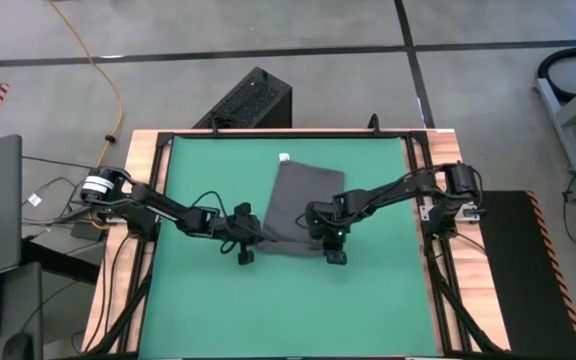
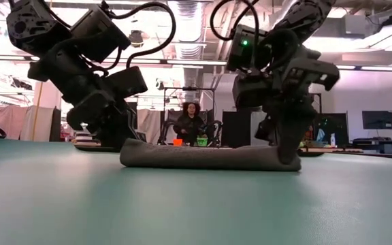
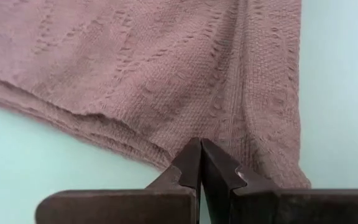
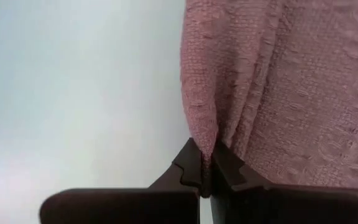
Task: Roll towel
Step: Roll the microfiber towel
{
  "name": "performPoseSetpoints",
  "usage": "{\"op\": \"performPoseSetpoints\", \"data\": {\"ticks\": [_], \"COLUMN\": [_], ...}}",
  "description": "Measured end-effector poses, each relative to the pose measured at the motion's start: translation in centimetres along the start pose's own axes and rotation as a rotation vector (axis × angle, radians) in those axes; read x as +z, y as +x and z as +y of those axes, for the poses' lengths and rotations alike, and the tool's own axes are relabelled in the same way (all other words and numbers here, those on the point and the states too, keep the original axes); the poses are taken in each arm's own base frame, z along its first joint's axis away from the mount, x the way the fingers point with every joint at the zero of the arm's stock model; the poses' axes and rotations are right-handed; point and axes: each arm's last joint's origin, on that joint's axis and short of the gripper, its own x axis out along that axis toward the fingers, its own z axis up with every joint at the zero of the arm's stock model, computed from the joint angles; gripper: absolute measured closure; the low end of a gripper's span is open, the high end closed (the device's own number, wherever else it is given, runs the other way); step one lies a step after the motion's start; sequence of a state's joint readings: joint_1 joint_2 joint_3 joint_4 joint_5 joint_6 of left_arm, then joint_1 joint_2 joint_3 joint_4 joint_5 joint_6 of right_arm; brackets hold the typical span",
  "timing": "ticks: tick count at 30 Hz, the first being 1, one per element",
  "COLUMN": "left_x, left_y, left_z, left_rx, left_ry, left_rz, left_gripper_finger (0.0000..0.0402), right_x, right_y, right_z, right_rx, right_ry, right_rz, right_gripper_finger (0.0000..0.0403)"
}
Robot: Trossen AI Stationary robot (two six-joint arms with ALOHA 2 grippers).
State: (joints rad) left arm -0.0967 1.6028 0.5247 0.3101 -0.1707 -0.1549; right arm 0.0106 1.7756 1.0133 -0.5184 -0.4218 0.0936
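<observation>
Right gripper pinched shut on the near right corner of the towel, a ridge of cloth caught between its fingers; left gripper closed at the near left corner, tips together at the hem, though whether cloth is actually nipped there I cannot tell. Towel lies flat mid green mat, white tag at far edge. Judged: roll just starting — next needs both corners lifted level and turned over away together.
</observation>
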Motion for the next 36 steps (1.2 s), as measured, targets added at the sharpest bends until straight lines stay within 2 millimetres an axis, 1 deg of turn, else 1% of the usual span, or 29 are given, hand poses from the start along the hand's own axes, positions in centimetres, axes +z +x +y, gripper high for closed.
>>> {"op": "performPoseSetpoints", "data": {"ticks": [4,7,9,12,15,17,19,22,26,29,33,36], "left_x": [0.0,0.3,1.1,3.4,4.7,5.2,5.4,4.5,4.5,3.7,3.3,2.4], "left_y": [0.0,-0.2,-1.0,-3.2,-5.0,-5.3,-4.7,-2.8,-1.5,-0.5,0.5,1.5], "left_z": [-0.1,-0.2,-0.5,-0.6,0.2,0.9,1.5,2.0,1.8,1.7,1.6,1.5], "left_rx": [-0.041,-0.071,-0.071,0.001,0.057,0.045,0.014,-0.018,-0.09,-0.091,-0.105,-0.108], "left_ry": [-0.04,-0.07,-0.06,0.018,0.078,0.083,0.097,0.097,0.095,0.113,0.127,0.126], "left_rz": [0.009,0.001,-0.043,-0.195,-0.287,-0.327,-0.343,-0.279,-0.315,-0.269,-0.245,-0.187], "left_gripper_finger": [0.0401,0.0401,0.0401,0.0401,0.0401,0.0401,0.0401,0.0401,0.0401,0.0401,0.0401,0.0401], "right_x": [0.4,0.4,0.4,0.2,0.1,0.0,0.0,-0.1,-0.2,-0.2,-0.2,-0.1], "right_y": [-1.0,-1.7,-2.1,-2.1,-2.1,-2.1,-2.0,-2.1,-2.1,-2.1,-2.1,-2.1], "right_z": [-0.5,-0.6,-0.7,-0.9,-0.9,-0.8,-0.8,-0.8,-0.8,-0.8,-0.8,-0.8], "right_rx": [0.023,0.005,-0.024,-0.042,-0.067,-0.075,-0.088,-0.093,-0.094,-0.095,-0.097,-0.097], "right_ry": [0.035,0.022,0.018,0.009,-0.022,-0.045,-0.06,-0.065,-0.067,-0.073,-0.074,-0.075], "right_rz": [-0.009,-0.024,-0.03,-0.013,-0.005,0.005,0.008,0.017,0.025,0.025,0.023,0.022], "right_gripper_finger": [0.0382,0.0382,0.0382,0.0382,0.0382,0.0382,0.0382,0.0382,0.0382,0.0382,0.0382,0.0382]}}
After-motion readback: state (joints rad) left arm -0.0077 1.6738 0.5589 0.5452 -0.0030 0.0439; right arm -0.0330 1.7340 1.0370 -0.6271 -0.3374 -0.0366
